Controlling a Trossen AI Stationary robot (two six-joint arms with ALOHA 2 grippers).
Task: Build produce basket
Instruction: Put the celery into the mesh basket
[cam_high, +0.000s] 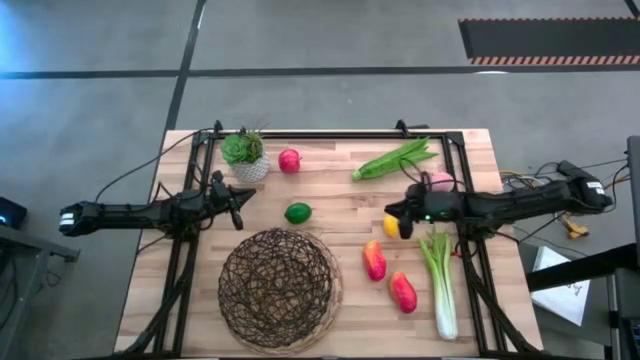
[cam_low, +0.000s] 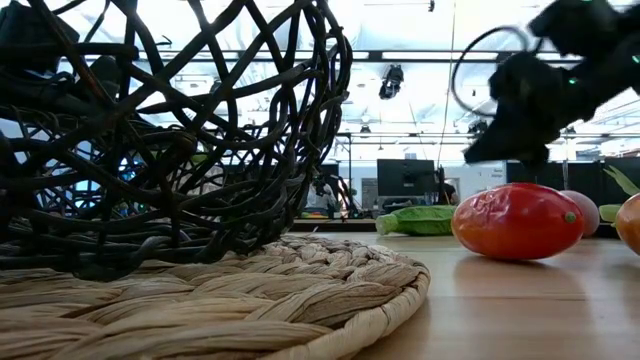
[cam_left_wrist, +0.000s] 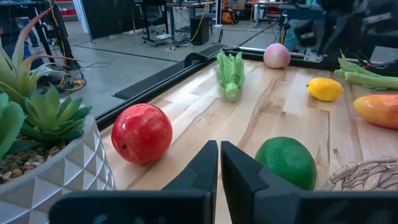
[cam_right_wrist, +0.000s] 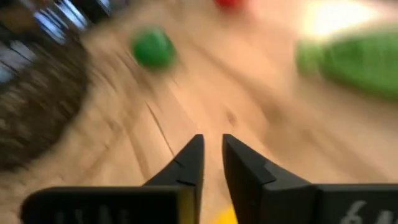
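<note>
The dark wicker basket (cam_high: 280, 288) stands on a woven mat at the near middle of the table and fills the left of the low view (cam_low: 170, 130). A green lime (cam_high: 298, 212), a red apple (cam_high: 289, 160), a leafy bunch (cam_high: 395, 160), a pink peach (cam_high: 441, 181), two red-orange fruits (cam_high: 374, 259) (cam_high: 403, 292) and a leek (cam_high: 440, 280) lie on the wood. My right gripper (cam_high: 403, 222) hovers over the yellow lemon (cam_high: 391, 227), its fingers (cam_right_wrist: 212, 146) a little apart. My left gripper (cam_high: 238, 208) is shut and empty, to the left of the apple (cam_left_wrist: 142, 132) and the lime (cam_left_wrist: 286, 162).
A potted plant in a white pot (cam_high: 245, 157) stands at the far left, close beside my left gripper. A black frame (cam_high: 330, 133) runs along the table's far edge and sides. The woven mat (cam_low: 250, 290) lies under the basket. Bare wood (cam_high: 340, 225) lies between the lime and the lemon.
</note>
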